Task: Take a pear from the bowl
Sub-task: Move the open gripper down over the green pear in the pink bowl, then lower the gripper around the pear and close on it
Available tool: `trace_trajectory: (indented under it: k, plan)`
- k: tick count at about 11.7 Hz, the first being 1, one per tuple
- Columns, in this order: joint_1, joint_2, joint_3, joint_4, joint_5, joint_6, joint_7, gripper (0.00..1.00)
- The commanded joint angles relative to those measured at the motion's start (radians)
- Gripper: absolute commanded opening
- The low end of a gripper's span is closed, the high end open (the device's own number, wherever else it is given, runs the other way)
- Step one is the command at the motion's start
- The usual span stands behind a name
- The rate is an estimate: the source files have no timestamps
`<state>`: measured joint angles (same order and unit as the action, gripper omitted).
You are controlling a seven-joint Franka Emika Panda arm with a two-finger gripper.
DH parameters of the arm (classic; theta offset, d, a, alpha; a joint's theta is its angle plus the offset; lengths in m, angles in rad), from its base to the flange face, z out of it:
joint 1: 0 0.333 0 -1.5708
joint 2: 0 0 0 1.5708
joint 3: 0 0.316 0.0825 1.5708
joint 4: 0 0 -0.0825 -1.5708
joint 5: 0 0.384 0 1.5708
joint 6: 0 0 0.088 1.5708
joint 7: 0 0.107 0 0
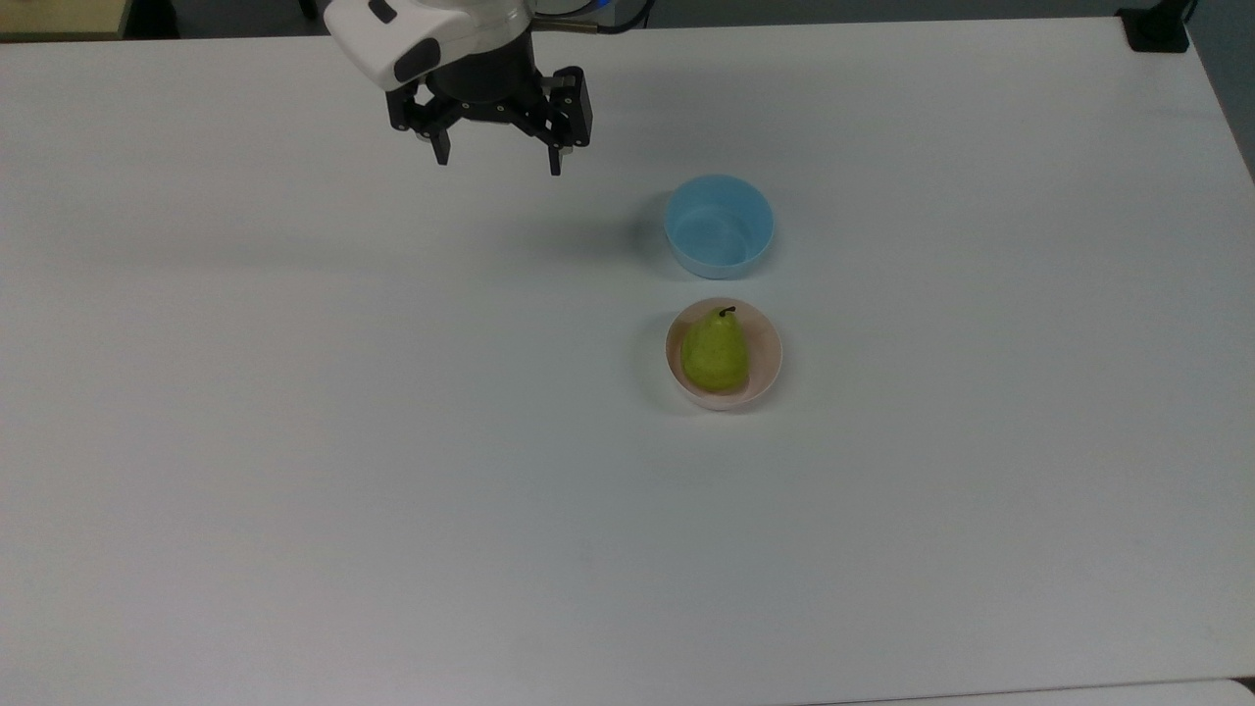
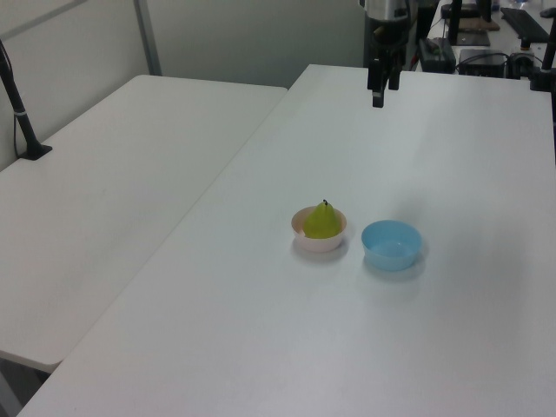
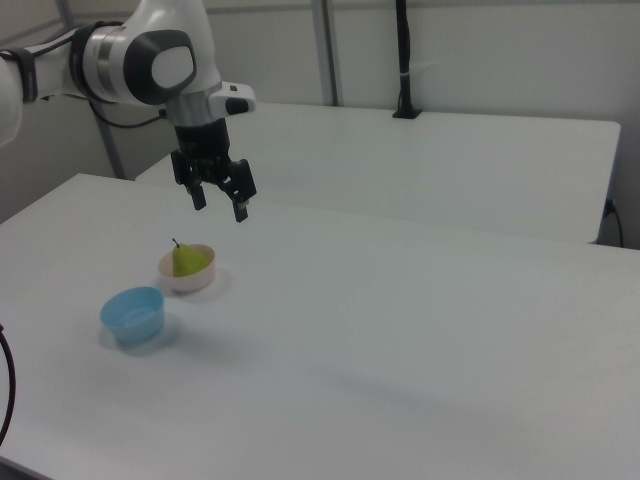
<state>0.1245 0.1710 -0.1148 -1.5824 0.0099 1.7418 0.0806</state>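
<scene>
Gripper [image 1: 498,165] spread wide, holding nothing, near the table's [image 1: 294,441] far edge. Pear [image 1: 715,351] sits in pink bowl [image 1: 770,355], well apart toward the top view's lower right; blue bowl [image 1: 719,225] between, bare tabletop around.

The pear [image 1: 715,352] is yellow-green with a dark stem. Its bowl [image 1: 768,358] is pale pink. Beside that bowl, the other bowl [image 1: 719,226] is light blue.
</scene>
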Motion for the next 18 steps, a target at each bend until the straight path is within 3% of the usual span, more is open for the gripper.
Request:
trace_trajectory:
  k: [1, 7, 11, 13, 17, 18]
  plan:
    - [0.114, 0.042, -0.069, 0.035, -0.005, -0.008, -0.01, 1.0]
    - [0.293, 0.231, -0.071, 0.093, 0.025, 0.172, 0.051, 1.0]
    - [0.337, 0.329, -0.068, 0.091, 0.019, 0.271, 0.062, 1.0]
    - [0.343, 0.361, -0.066, 0.093, 0.016, 0.291, 0.064, 0.95]
    - [0.362, 0.403, -0.063, 0.099, -0.039, 0.291, 0.058, 0.6]
    - [0.362, 0.404, -0.063, 0.098, -0.041, 0.291, 0.057, 0.44]
